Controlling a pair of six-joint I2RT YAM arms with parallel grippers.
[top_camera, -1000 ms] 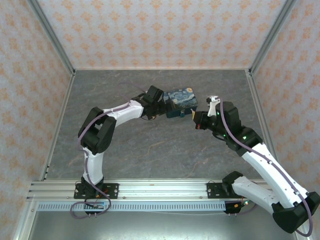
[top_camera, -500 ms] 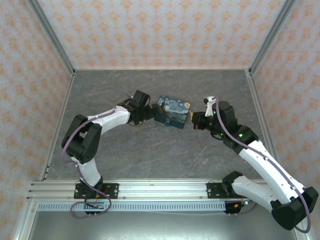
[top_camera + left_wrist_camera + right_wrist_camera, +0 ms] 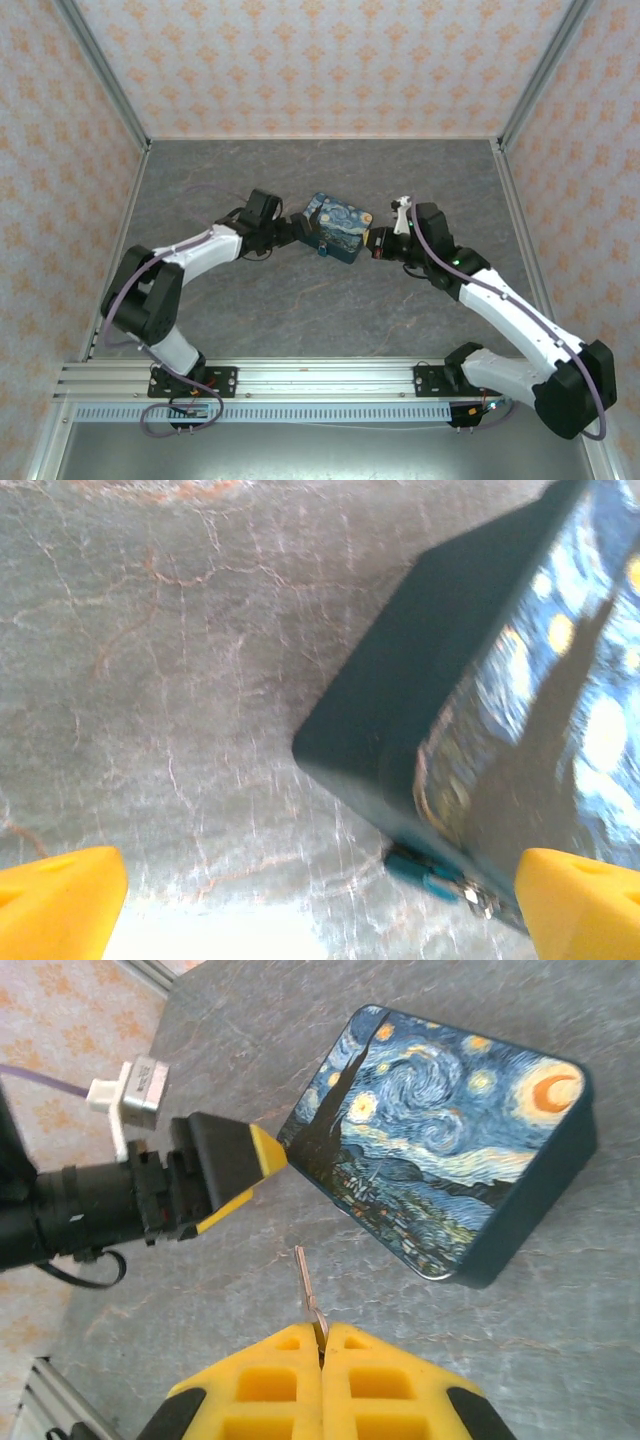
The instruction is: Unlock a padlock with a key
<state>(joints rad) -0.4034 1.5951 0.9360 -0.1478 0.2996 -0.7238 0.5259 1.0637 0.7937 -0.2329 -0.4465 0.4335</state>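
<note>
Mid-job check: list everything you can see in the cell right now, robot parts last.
tin box: one, blue-and-yellow swirl print with dark teal sides, mid-table between the two grippers.
padlock: one, teal with a metal part, low beside the tin box's side; contact unclear.
key: one, thin, silver, pinched in the right gripper, clear of the tin box.
table: one, grey, marbled.
walls: three, orange-patterned, around the table.
rail: one, aluminium, near edge, under both arm bases.
left gripper: one, yellow fingers, open, at the tin box's left side.
right gripper: one, yellow fingers, shut on the key.
</note>
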